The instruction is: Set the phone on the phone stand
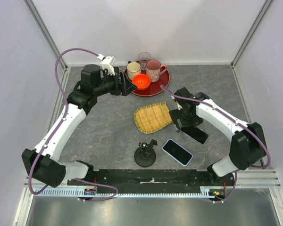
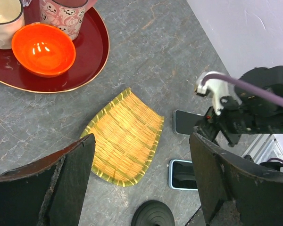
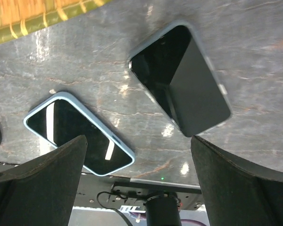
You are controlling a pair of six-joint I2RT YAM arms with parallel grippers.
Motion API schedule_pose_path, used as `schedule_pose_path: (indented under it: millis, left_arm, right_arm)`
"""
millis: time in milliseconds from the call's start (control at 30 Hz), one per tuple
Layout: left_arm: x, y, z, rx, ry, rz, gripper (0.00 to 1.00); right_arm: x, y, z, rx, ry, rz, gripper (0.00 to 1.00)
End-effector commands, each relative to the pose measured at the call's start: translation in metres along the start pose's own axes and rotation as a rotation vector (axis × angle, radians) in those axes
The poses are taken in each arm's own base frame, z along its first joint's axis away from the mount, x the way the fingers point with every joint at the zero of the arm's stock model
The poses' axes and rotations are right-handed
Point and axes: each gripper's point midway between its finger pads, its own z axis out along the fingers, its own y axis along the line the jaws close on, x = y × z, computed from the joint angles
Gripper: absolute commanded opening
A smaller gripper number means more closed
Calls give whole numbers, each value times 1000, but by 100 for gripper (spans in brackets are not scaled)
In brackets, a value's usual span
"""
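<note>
Top view, right gripper (image 1: 183,126): your jaws stand wide and empty over the dark phone (image 1: 197,135). The blue-cased phone (image 1: 177,152) lies just nearside of them, and the phone stand (image 1: 145,155) is off to their left.
Top view, left gripper (image 1: 127,86): spread wide, holding nothing, at the red tray (image 1: 158,89) and well apart from both phones.
Left wrist view: the bamboo mat (image 2: 125,136) fills the gap between your fingers (image 2: 66,183). The stand's base shows below it.
Right wrist view: both phones lie flat ahead of the jaws, untouched.
Risk: either phone could be the wrong one, so choose deliberately. Flat on the table, a phone may skid from your pinch.
Risk, stand: a careless nudge may tip it.
</note>
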Motion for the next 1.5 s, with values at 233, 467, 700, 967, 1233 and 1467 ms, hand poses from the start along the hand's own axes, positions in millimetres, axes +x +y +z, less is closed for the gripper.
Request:
schedule_pose_path:
  millis: [233,467,700,967,1233,1467]
  left_arm:
    - [-9,-8,-1,121,-27,-99,85]
    - [-8,-6,1,126,-26,-106,85]
    - [-7,-4,3,120,-23,-109,85]
    - [-5,-2,6,118,-15,-111,84]
    - [-3,-1,7,119,-9,-118,84]
    - [-3,-1,7,123,-9,-121,84]
  right_arm:
    - [34,88,6,-369,21,-26,98]
    - [50,95,25,-283,10,-149,98]
    - [50,104,36,-310,5,-205,98]
    - [63,112,55,-283,57,-245,98]
    - [67,107,67,-205,65,-250,98]
    - [67,100,69,-135,73,-247,98]
